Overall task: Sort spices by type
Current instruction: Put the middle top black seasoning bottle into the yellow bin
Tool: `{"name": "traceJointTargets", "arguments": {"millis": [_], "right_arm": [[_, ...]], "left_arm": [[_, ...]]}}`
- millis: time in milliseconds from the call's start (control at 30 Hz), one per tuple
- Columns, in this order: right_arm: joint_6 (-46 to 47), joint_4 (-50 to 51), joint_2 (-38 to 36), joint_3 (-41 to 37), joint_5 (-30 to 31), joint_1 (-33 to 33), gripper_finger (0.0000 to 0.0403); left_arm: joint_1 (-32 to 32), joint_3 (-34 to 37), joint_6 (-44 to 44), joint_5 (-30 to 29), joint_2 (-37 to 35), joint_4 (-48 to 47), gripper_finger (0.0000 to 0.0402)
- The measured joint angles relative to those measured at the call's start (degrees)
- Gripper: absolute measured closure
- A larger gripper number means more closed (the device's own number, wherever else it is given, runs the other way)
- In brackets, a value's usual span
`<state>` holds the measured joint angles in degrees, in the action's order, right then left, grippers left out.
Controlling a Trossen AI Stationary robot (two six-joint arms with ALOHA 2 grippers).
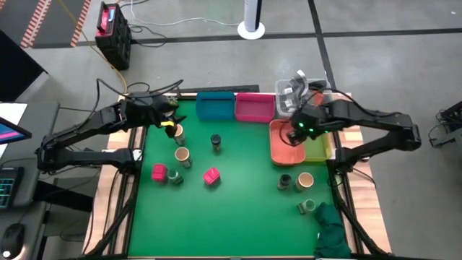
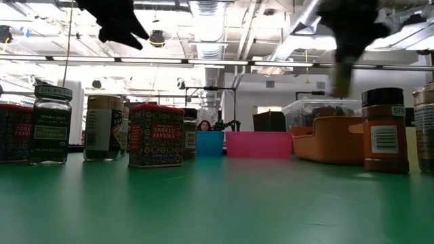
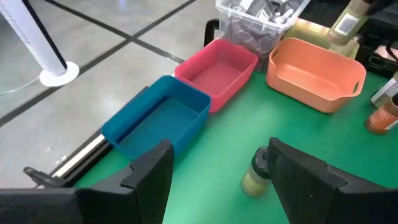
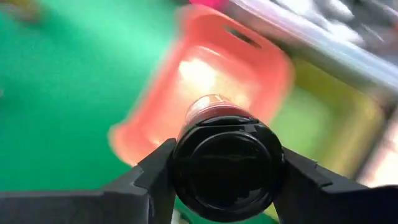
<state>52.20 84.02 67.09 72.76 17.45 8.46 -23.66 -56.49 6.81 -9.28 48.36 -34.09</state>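
The right gripper [image 4: 227, 171] grips a black-capped spice jar [image 4: 227, 163] over the orange bin [image 1: 283, 144], perhaps paprika. The left gripper [image 3: 221, 174] hangs open above a tan-topped jar [image 3: 255, 174] near the blue bin [image 3: 158, 121].

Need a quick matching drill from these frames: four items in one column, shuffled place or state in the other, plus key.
Column 1
1. right gripper
2. left gripper
3. blue bin
4. smoked paprika tin

Column 2
A. open, above a tan-topped jar
B. at the table's far edge, beside the pink bin
C. shut on a black-lidded jar, over the orange bin
D. standing upright on the green mat, near the low camera

Pairs: 1-C, 2-A, 3-B, 4-D
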Motion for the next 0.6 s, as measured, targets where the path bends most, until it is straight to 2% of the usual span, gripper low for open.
{"name": "traceJointTargets", "arguments": {"millis": [67, 267, 467, 600], "right_arm": [[5.6, 6.0, -0.8, -0.4, 2.2, 0.0, 0.0176], [12.5, 6.2, -3.6, -4.4, 3.7, 2.9, 0.0175], [9.4, 5.1, -5.7, -12.3, 4.4, 9.6, 0.0175], [5.8, -1.5, -7.4, -17.9, 3.7, 13.9, 0.0175]], "left_arm": [[0.0, 0.0, -0.7, 0.0, 0.0, 0.8, 0.0159], [0.0, 0.0, -2.4, -0.3, 0.1, 3.4, 0.0159], [0.0, 0.0, -2.5, -0.4, 0.5, 3.5, 0.0159], [0.0, 0.0, -2.1, -0.4, 0.5, 3.0, 0.0159]]}}
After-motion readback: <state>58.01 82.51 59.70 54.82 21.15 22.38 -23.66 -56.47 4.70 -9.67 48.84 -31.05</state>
